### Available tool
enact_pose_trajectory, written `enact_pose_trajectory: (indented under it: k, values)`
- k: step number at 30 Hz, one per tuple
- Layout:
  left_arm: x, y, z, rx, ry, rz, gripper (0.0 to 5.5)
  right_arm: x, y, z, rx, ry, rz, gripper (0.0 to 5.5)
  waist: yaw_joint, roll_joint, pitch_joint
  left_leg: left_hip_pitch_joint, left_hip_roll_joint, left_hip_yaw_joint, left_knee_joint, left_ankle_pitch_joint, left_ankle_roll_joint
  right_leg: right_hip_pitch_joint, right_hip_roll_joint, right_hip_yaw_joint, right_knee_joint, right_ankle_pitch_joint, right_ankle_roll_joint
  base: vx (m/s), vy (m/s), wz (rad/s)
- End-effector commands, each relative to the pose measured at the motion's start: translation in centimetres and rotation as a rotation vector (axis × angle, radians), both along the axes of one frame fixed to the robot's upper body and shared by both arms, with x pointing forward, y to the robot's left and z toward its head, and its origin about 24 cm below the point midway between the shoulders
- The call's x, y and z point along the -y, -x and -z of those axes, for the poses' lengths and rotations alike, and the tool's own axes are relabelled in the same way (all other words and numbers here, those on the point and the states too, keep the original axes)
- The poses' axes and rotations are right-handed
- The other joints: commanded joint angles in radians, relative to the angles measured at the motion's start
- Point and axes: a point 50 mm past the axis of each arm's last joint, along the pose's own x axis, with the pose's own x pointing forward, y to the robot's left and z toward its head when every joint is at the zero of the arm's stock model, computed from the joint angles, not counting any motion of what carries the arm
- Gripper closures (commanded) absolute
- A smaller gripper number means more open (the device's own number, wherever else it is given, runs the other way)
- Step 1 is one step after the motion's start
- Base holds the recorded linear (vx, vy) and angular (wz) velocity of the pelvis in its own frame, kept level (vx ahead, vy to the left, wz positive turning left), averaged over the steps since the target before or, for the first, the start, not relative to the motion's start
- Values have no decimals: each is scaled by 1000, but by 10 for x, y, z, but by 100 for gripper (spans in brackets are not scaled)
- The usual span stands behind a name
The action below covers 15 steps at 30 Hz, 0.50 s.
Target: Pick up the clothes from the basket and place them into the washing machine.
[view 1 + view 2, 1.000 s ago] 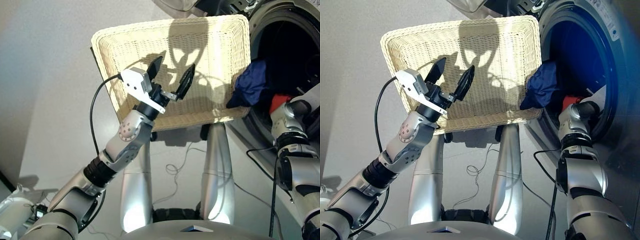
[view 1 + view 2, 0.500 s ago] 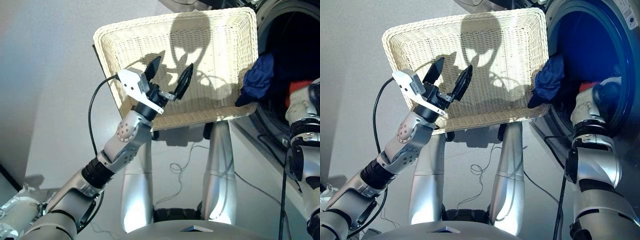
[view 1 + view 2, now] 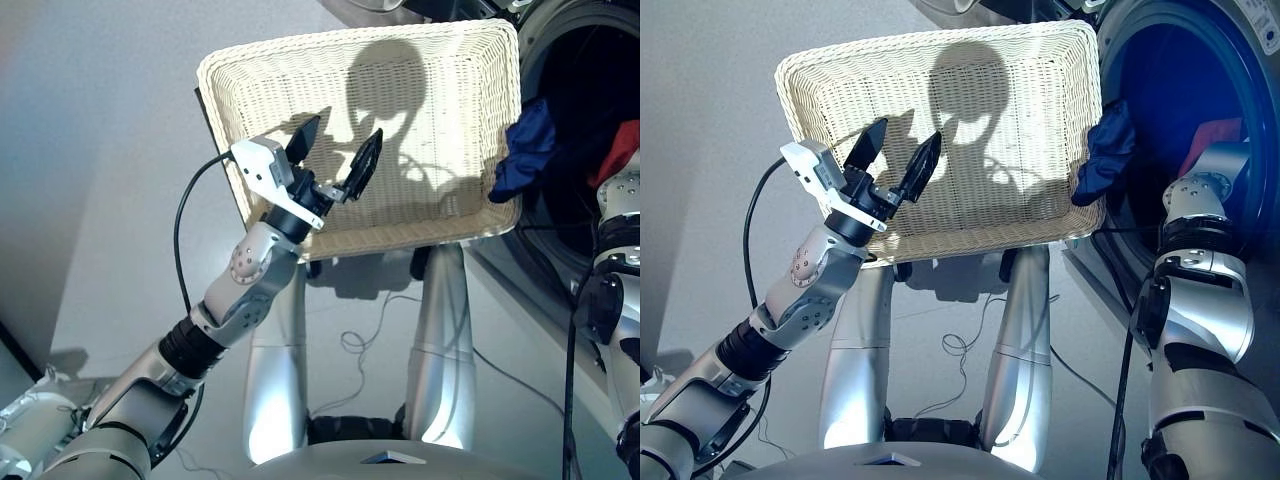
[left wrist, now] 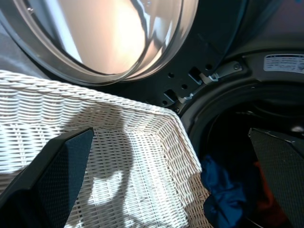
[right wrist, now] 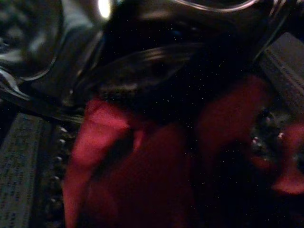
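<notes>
The right arm is reaching deeper into the round porthole of the dark grey glossy washing machine [image 3: 1200, 60] than a second ago, carrying the coral-red fabric garment [image 5: 142, 161] with it; that red cloth is now filling the right wrist view inside the dark drum. Whether the right end effector is clamping it or letting go, I cannot tell, since the cloth is hiding it. The navy blue soft garment [image 3: 522, 150] is hanging over the porthole's lip, just beside the corner of the cream-white woven wicker basket [image 3: 300, 80], which is showing no clothes inside. The left end effector [image 3: 335, 160] is hovering over the basket, spread wide and holding nothing. Judging from this, the red piece is nearly delivered, while the navy one is needing a push further in.
</notes>
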Motion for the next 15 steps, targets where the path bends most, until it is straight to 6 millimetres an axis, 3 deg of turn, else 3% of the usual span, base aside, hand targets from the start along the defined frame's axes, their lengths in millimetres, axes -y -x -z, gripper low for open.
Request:
enact_pose_trajectory:
  k: [1,3,4,5,6,8,11,13,15]
  values:
    - [4,23,-24,117,109,96,0,21,32,-65,176,190,110,0,-28,41,-17,84,67,-50,-40,-7,-88,101,21,-39,4,-93,-4,0,0,0]
    - [4,23,-25,121,109,96,0,18,28,-59,163,194,92,0,-29,39,-17,83,67,-49,-42,-6,-87,102,20,-39,2,-91,-4,0,0,0]
    - [4,23,-26,124,111,95,0,14,24,-51,131,205,72,0,-31,40,-17,82,66,-49,-45,-5,-87,102,19,-39,-1,-89,-5,0,0,0]
    - [4,23,-26,123,116,89,0,7,13,-28,32,230,16,0,-31,40,-17,88,67,-47,-48,-13,-88,107,19,-41,1,-97,-5,0,0,0]
    - [4,23,-25,122,115,89,0,7,13,-27,31,230,15,0,-31,38,-17,91,66,-47,-51,-10,-87,110,18,-41,-2,-95,-5,0,0,0]
    - [5,23,-25,123,107,90,0,-6,-4,19,-282,372,-104,0,-32,29,-17,88,66,-43,-62,-3,-86,110,17,-44,-16,-83,-9,0,0,0]
    - [3,25,-25,132,106,80,0,-38,-19,61,-566,587,-244,0,-39,18,-17,81,66,-39,-80,12,-86,110,19,-46,-39,-65,-12,0,0,0]
    - [3,26,-25,130,109,77,0,-50,-21,71,-599,617,-269,0,-43,13,-17,82,65,-37,-86,15,-85,111,18,-47,-47,-60,-12,0,0,0]
    - [2,26,-25,121,119,66,0,-76,-23,95,-692,742,-370,0,-48,5,-17,76,64,-37,-94,25,-84,107,20,-48,-57,-50,-14,0,0,0]
